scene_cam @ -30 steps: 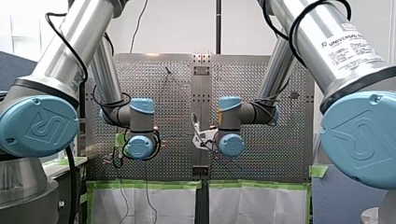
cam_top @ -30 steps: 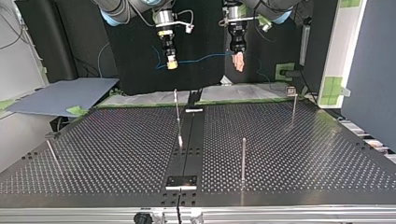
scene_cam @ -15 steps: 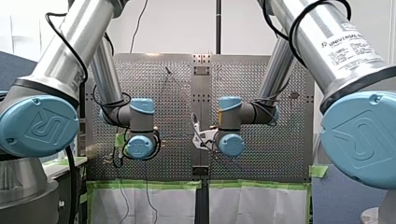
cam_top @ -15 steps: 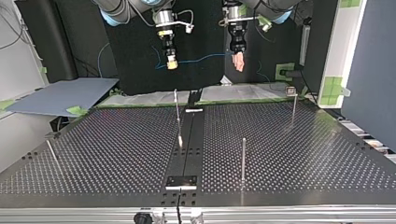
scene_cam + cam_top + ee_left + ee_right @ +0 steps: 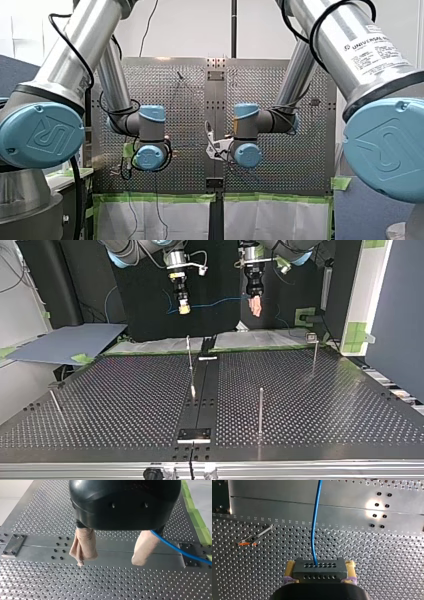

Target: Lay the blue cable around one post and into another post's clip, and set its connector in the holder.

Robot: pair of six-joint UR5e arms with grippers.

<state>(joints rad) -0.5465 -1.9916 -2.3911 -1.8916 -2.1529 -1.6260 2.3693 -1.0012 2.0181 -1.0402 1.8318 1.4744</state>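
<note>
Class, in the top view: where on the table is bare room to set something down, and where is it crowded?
Bare: between the slanted post and centre post; also between the near post and clipped post. Crowded: the centre strip with the plate.

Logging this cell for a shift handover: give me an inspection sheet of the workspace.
Surface: perforated table, plain strip down its middle.
Job's things: thin posts stand on it; connector is off the table, in my right gripper; blue cable is round no post.
Clutter: nothing seen.
Grippers: my right gripper shut on the connector; my left gripper open, beige pads apart.
Cables: blue cable hangs between the two grippers, passing beside one left pad.
Surroundings: grey-blue board and green tape beside the table.
</note>
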